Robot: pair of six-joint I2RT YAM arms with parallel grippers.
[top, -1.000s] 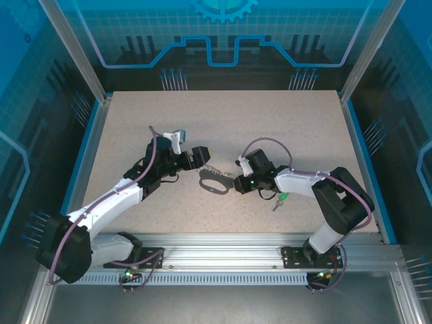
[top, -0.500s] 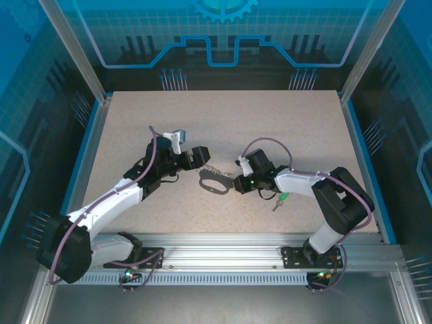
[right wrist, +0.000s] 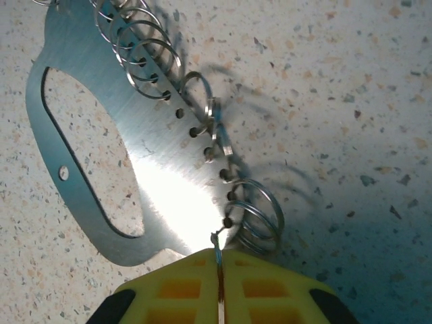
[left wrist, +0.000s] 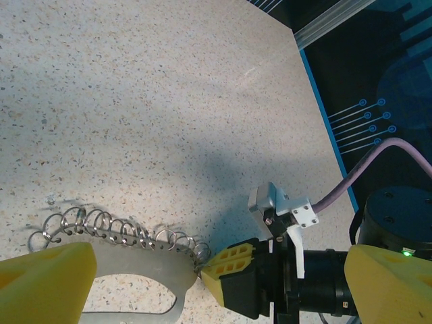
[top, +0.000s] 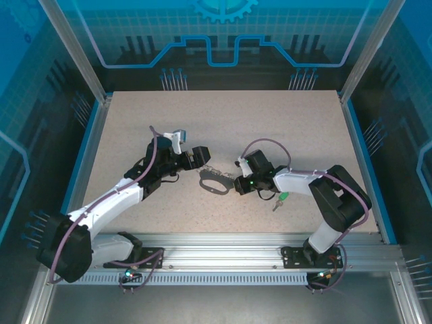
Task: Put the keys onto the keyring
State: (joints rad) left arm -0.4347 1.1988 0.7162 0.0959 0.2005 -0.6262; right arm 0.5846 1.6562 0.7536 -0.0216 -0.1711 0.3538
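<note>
- Right hand (right wrist: 219,283) pinches the keyring's (right wrist: 162,169) end loop, probably steadying it.
- Left hand (top: 202,162) hangs spread over its far end.
- Key (top: 283,198) lies beside the right hand.

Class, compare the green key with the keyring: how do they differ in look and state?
The key has a green head; the keyring is grey metal strung with wire loops. The key lies loose; the keyring is pinched by the right gripper. Both rest on the table.
</note>
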